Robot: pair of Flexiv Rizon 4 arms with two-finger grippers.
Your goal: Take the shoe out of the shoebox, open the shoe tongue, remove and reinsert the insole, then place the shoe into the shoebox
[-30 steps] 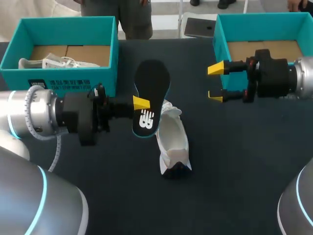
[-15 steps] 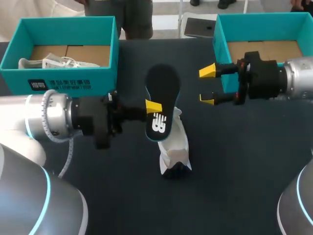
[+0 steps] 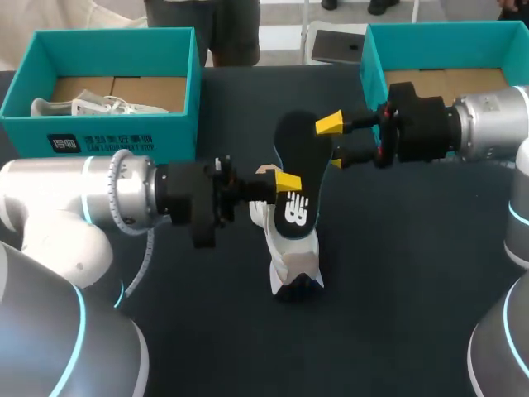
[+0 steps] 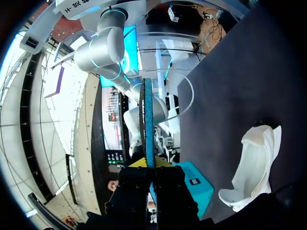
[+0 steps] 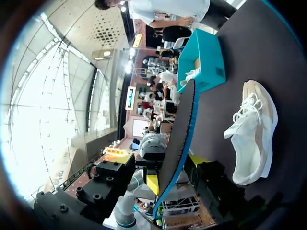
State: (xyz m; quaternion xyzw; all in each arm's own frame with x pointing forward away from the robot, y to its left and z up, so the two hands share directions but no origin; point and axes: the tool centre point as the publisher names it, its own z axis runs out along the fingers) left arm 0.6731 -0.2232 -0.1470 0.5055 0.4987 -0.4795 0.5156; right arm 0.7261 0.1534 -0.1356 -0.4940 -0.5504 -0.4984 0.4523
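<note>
The left gripper [image 3: 277,178], clamped on the black insole [image 3: 295,149], has carried it toward the right gripper [image 3: 331,142], which has closed in until its parted fingers flank the insole's far end.

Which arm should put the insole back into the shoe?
Probably right. The left pincer is shut on the black insole close to the white sneaker; the right pincer is open at its far end to take it over.

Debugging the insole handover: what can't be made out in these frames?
Head view: far end of the shoe, covered by the insole and left tool.
Head view: lower fingertip of the right tool, mostly behind the insole; contact unclear.
Head view: right shoebox floor, partly under the right arm.
</note>
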